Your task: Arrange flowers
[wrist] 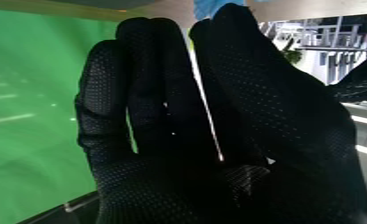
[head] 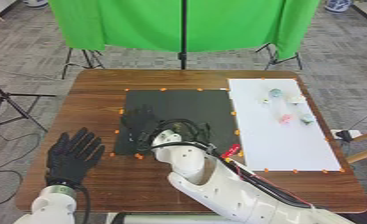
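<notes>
In the head view, my right hand (head: 140, 122) is over the black mat (head: 197, 100), its fingers straight and pointing to the left. My left hand (head: 70, 157) is held partly open above the table's left side. Several small flowers rest on the white board (head: 259, 135) at the right: a blue-green one (head: 275, 92), a white one (head: 297, 99), a pink one (head: 285, 118) and a pale green one (head: 306, 118). The right wrist view has the right hand (wrist: 162, 185) with straight fingers. A blue patch (wrist: 219, 5) appears beyond its fingertips; I cannot tell what it is.
A red tag shows near the white board's lower left corner, on my right forearm. Orange markers edge the mat and board. The brown wooden table (head: 104, 80) carries both; a green cloth (head: 179, 25) and tripod stands are behind it.
</notes>
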You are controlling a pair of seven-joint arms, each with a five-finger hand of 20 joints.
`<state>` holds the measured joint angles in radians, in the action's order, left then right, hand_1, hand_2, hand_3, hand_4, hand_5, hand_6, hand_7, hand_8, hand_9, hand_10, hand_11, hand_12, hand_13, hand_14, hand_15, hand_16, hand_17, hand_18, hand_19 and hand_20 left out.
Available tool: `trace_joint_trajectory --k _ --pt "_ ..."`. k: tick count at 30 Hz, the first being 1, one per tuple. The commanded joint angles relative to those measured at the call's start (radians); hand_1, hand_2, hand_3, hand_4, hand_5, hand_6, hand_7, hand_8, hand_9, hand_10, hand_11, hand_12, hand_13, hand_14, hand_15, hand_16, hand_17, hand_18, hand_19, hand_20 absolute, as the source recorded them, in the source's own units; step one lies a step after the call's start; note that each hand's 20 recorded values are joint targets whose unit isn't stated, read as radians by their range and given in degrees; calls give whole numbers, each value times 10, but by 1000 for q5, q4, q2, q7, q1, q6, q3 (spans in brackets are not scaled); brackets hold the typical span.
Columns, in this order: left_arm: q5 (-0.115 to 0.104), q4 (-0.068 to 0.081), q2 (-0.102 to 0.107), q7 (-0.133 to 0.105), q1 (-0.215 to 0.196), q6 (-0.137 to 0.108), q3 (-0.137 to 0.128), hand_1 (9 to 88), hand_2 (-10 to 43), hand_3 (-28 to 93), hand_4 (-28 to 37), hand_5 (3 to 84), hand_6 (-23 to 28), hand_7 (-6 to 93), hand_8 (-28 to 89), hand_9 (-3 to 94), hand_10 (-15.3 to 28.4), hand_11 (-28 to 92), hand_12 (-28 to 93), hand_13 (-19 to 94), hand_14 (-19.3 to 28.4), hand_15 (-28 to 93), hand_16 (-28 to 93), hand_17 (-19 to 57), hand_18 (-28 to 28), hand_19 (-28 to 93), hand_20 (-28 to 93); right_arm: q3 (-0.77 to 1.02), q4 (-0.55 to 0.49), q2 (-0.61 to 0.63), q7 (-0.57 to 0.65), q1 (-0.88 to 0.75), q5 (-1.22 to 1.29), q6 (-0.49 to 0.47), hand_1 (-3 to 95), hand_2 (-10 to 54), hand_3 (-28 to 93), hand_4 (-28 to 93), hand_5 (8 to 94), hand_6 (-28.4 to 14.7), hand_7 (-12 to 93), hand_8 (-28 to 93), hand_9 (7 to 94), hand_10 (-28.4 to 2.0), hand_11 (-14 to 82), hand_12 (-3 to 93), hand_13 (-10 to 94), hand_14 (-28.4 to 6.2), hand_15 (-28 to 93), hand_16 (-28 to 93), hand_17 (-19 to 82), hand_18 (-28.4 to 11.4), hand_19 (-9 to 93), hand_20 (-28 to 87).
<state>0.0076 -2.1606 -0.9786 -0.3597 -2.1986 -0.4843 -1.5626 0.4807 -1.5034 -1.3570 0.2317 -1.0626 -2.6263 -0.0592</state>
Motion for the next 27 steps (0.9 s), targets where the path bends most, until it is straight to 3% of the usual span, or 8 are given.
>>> trace_joint_trajectory --k 1,6,10,12,15,20,23,27 --pt "-6 18 -31 40 -43 0 -9 320 149 711 -283 495 87 209 -60 465 173 225 273 362 202 476 82 -59 190 497 140 12 -90 56 38 -19 56 -67 612 -95 727 -250 685 -81 116 -89 655 -200 167 182 508 -148 489 357 273 -252 769 398" --pt "1 11 -38 36 -69 -3 -23 320 145 720 -283 475 76 230 -82 451 162 251 229 366 187 478 48 -50 178 481 145 27 -182 112 81 -42 79 -146 542 -95 780 -246 659 -104 83 -84 639 -218 157 181 497 -185 530 311 264 -262 768 386" --pt "-1 11 -51 38 -67 1 -20 318 143 725 -283 441 73 241 -95 428 160 267 210 363 181 488 34 -47 175 477 153 69 -218 134 99 -57 79 -173 508 -95 786 -242 604 -131 51 -85 607 -229 131 171 476 -209 558 229 252 -271 765 373" --pt "7 16 -62 58 -61 12 -20 317 141 728 -283 439 71 243 -99 427 158 269 203 363 178 489 27 -46 174 474 155 139 -248 154 109 -84 85 -180 494 -95 781 -239 583 -135 45 -84 593 -232 126 169 467 -212 561 219 250 -273 765 370" --pt "26 30 -65 86 -32 33 -9 316 136 737 -283 446 70 242 -107 429 159 274 184 360 176 497 5 -45 171 468 160 261 -335 236 243 -146 159 -148 459 -95 778 -236 537 -116 50 -76 550 -228 124 173 427 -215 555 202 234 -272 753 360" --pt "40 23 -49 82 -38 79 -11 317 133 743 -283 457 71 238 -114 429 158 285 154 351 165 514 -34 -41 162 453 171 449 -371 384 451 -215 234 -69 437 -95 771 -232 511 -91 76 -76 516 -226 120 177 391 -217 524 177 209 -263 712 331" --pt "71 21 -52 73 -44 79 -14 318 132 744 -283 452 70 237 -115 419 155 292 149 345 159 516 -40 -39 159 447 173 572 -393 465 566 -276 281 -105 429 -95 765 -229 517 -90 83 -81 521 -230 119 177 406 -220 518 169 227 -272 737 335" --pt "47 16 -60 55 -67 80 -23 318 132 744 -283 440 67 240 -118 410 153 300 140 340 153 519 -48 -37 155 442 177 725 -389 532 632 -355 319 -86 422 -95 755 -225 523 -92 83 -83 525 -232 119 177 418 -223 522 165 236 -275 756 334"
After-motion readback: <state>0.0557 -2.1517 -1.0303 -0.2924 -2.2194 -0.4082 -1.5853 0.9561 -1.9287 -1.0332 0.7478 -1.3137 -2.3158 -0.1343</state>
